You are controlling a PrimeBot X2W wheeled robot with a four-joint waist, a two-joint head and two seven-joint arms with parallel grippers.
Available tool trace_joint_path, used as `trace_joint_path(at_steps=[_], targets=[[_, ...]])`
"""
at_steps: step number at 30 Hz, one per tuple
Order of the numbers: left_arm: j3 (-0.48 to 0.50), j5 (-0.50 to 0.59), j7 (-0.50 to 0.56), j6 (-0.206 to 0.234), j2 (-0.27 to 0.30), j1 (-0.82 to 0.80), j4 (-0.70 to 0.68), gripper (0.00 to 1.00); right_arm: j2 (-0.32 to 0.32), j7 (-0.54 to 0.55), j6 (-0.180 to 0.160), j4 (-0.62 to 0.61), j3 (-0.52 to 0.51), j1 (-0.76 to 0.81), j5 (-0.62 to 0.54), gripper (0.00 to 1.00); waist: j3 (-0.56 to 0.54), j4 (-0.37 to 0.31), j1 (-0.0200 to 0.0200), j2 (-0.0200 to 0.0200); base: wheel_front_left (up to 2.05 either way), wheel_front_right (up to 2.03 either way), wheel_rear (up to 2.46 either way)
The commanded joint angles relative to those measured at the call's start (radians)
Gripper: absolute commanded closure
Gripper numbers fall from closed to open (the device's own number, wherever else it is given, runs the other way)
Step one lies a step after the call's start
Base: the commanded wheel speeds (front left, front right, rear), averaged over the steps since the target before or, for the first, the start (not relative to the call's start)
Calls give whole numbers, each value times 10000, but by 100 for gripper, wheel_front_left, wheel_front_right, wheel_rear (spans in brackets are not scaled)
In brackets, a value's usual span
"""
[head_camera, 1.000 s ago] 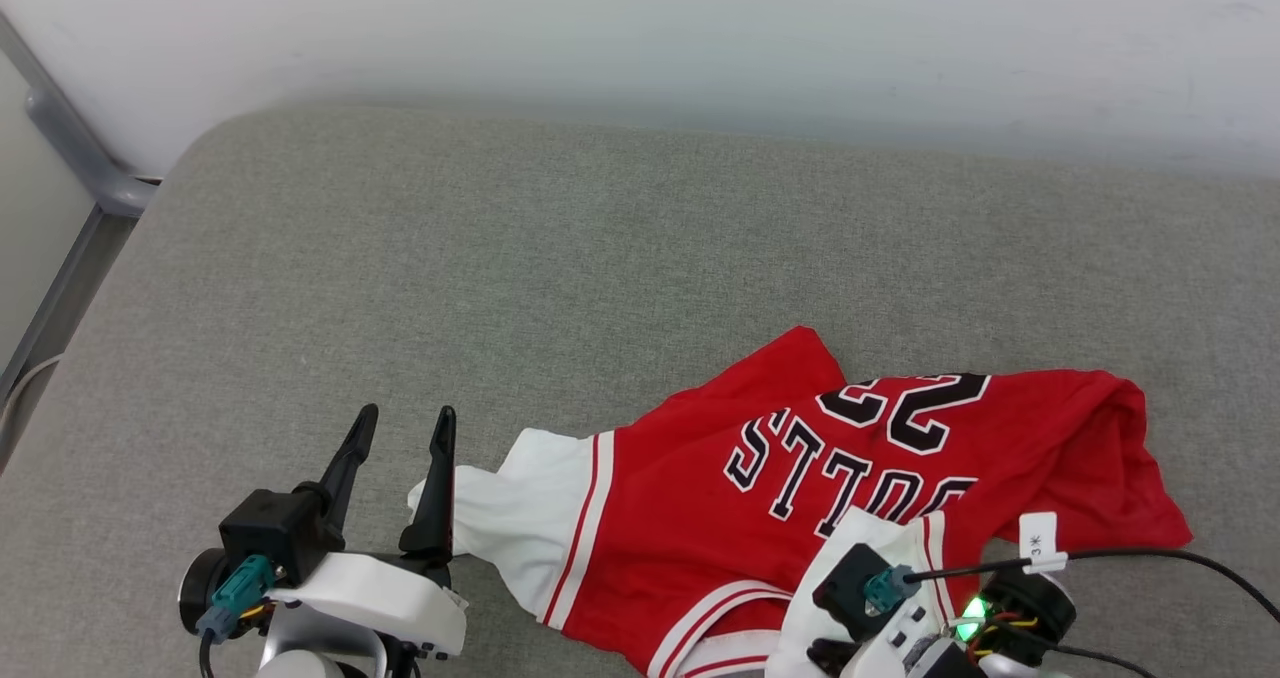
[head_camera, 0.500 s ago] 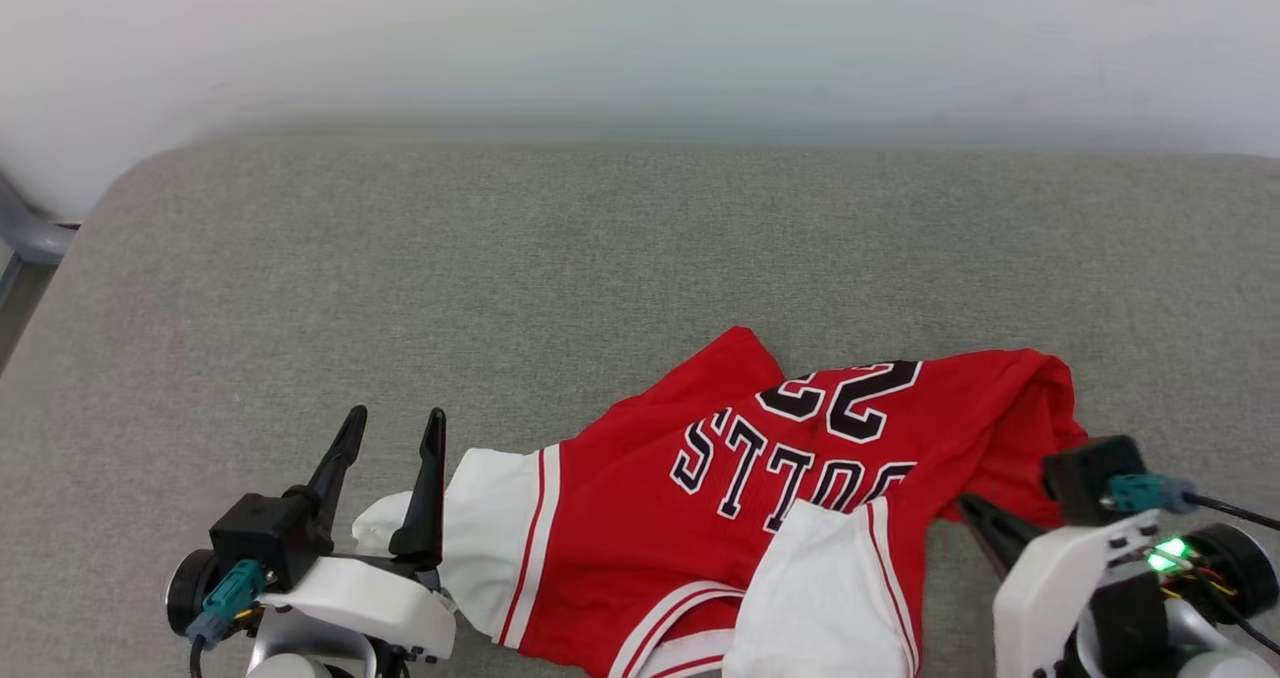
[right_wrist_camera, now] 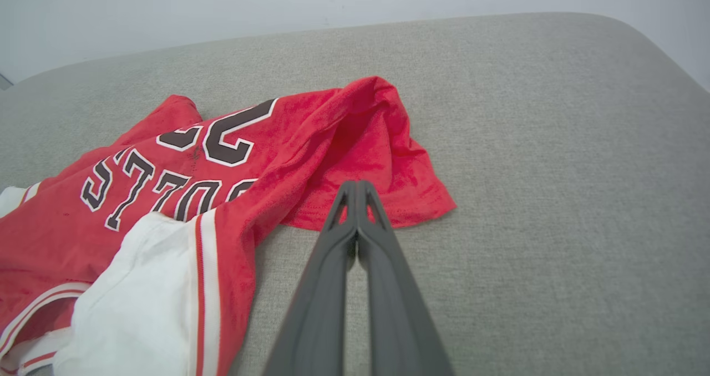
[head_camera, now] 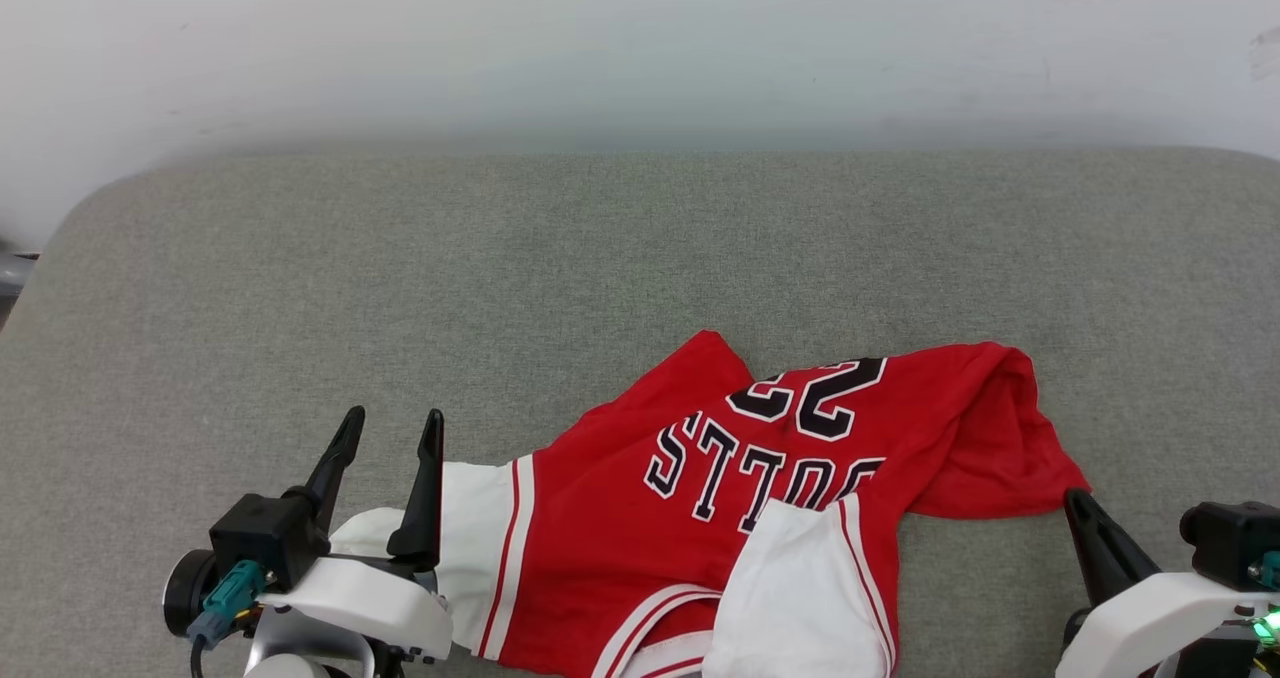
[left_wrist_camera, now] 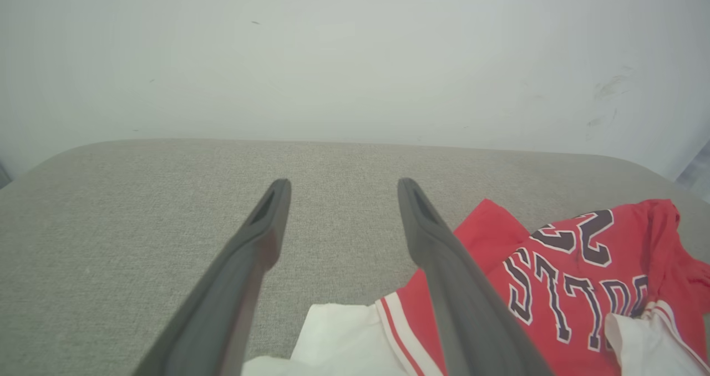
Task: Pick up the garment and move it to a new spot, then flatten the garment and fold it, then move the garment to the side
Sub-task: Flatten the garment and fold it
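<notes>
While the garment (head_camera: 620, 518) lies crumpled on the grey cushion (head_camera: 500, 258), left pincer (head_camera: 392, 416) gapes wide by its white sleeve (head_camera: 470, 518); right pincer (right_wrist_camera: 355, 184) closed, empty, near the red edge.

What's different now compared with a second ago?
The right end effector drew back off the white sleeve of the jersey, toward the robot's right, and is shut, empty. The left end effector stayed open; the jersey stayed crumpled, lettering up. The camera turned too.
</notes>
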Motion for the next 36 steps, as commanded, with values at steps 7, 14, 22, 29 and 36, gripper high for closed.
trace_joint_path(at_steps=[7, 14, 22, 29, 36], targets=[[-104, 0, 28, 13, 22, -6, 30, 0, 87, -432, -7, 311, -68, 34, -6, 0, -80, 22, 0, 0, 0, 0, 0], [-158, -56, 39, 65, -32, -2, 75, 0, 90, -298, -7, 335, 113, -152, -117, 0, -106, 133, 0, 0, 0, 0, 0], [-188, -94, 24, 66, -117, -23, 147, 0, 68, 295, -7, 492, 420, -418, -117, 0, -115, 316, 0, 0, 0, 0, 0], [-209, -68, 1, -56, -215, -280, 159, 0, -96, 867, -7, 1685, 458, -1302, 243, 0, 201, 577, 0, 0, 0, 0, 0], [-209, 9, -23, -216, -493, -520, 321, 0, -617, 1752, -7, 3337, 938, -2439, 485, 0, 558, 1050, 0, 0, 0, 0, 0]])
